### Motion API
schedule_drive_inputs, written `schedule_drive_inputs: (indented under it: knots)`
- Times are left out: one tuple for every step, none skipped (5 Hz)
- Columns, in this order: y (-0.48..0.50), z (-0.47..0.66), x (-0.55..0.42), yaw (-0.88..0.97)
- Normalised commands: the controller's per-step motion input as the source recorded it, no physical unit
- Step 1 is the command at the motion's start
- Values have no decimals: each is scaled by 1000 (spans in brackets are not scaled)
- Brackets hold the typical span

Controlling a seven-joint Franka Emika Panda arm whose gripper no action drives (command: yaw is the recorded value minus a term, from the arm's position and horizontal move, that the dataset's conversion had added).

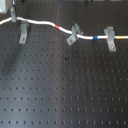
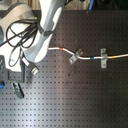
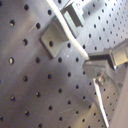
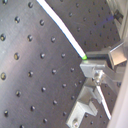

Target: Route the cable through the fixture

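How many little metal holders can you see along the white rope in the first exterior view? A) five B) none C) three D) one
C: three metal holders stand along the white cable on the black table: one near the first exterior view's left, one in the middle, one near its right.

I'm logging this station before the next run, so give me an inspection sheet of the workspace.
Surface: black perforated breadboard, bare over most of it.
Job's things: white cable with red, blue and yellow marks, lying at three metal clips.
Clutter: nothing seen.
Gripper: fingers closed on the cable in the second wrist view.
Cables: black robot cables looped at the arm.
Surroundings: nothing seen clearly.
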Motion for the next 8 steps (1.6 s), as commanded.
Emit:
schedule_drive_inputs:
  knots:
    - [-8, -243, 207, 0]
    - [0, -455, 226, 0]
    - [92, -358, 49, 31]
    - [212, -1, -2, 143]
    - [234, 294, -188, 80]
    - [95, 203, -156, 29]
    - [194, 225, -169, 43]
    - [259, 273, -219, 77]
